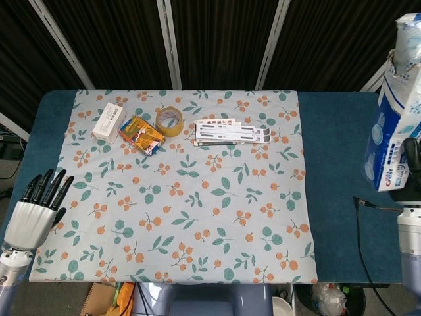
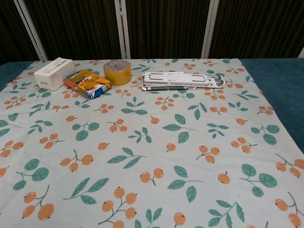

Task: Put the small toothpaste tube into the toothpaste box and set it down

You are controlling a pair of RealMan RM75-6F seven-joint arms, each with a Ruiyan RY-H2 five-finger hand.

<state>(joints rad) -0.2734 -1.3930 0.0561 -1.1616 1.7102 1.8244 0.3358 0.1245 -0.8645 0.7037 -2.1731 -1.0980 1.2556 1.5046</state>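
- Right hand (image 1: 413, 172) at right edge of head view, mostly cropped/hidden behind the toothpaste box (image 1: 395, 128) — dark fingers show at the box's lower right, so it grips the box near its bottom end; exact finger pose can't tell.
- Left hand (image 1: 34, 209) at lower left of head view, off the cloth's left edge, fingers straight and slightly apart, holding nothing.
- Neither hand shows in chest view.
- Box is raised in air at far right of frame, over the blue table (image 1: 335, 197) strip, well apart from the floral cloth (image 1: 197, 197).
- Box long axis roughly vertical in frame, top leaning a bit right; lower end down at the hand.
- Small toothpaste tube (image 1: 409, 38) pokes out of the box's top opening, upper right corner; pointing up, same axis as box. How deep it sits — can't tell.
- Progress, my read: tube looks at least partly inserted; box not yet set down. Left to do: seat tube fully if needed, lower box to table, let go.
- Other stuff along upper part of cloth: white carton (image 1: 108, 121), colourful pack (image 1: 142, 134), tape roll (image 1: 169, 121), flat white folding stand (image 1: 231, 131). Black cable (image 1: 368, 206) on the blue near lower right.
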